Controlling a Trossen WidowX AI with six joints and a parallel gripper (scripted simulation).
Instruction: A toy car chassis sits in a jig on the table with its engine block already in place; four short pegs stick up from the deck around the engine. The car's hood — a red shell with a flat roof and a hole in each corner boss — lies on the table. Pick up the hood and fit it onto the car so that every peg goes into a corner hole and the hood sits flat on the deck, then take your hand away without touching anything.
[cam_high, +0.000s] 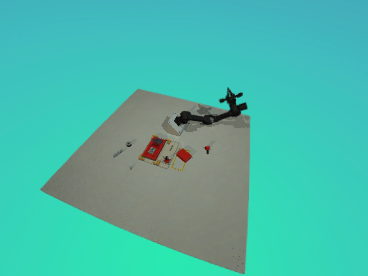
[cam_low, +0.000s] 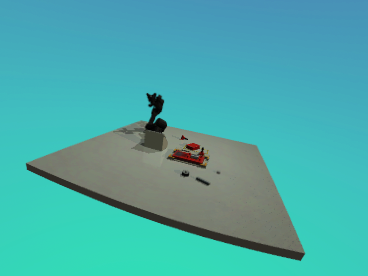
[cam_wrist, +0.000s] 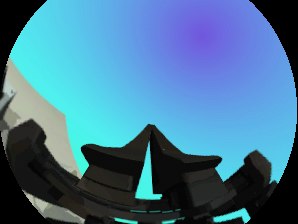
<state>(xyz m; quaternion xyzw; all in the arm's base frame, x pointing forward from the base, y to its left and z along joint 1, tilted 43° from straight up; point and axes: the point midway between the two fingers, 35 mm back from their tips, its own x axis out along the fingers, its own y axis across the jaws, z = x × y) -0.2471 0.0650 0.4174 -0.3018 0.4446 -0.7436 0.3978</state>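
The hood, a small red block-like shell (cam_high: 184, 155) (cam_low: 192, 146), lies on the table beside the jig, partly over a yellow outline (cam_high: 178, 169). The red chassis (cam_high: 160, 146) (cam_low: 180, 158) sits in the jig with orange corner pieces around it. A grey shape on its deck, the engine block (cam_high: 152, 150), shows in the top view. The pegs and the hood's holes are too small to make out. My gripper (cam_high: 228, 90) (cam_low: 149, 95) (cam_wrist: 150, 127) is shut and empty, its fingertips touching. It is raised high above the table, well away from the hood and chassis, and points upward.
A dark upright piece (cam_high: 166, 159) (cam_low: 202, 150) stands by the chassis. A red and black piece (cam_high: 207, 149) (cam_low: 184, 137) lies beyond the hood. On the chassis's other side lie a dark round part (cam_high: 129, 144) (cam_low: 185, 173), a grey bar (cam_high: 118, 153) (cam_low: 202, 181) and a tiny grey piece (cam_high: 131, 167) (cam_low: 218, 172).
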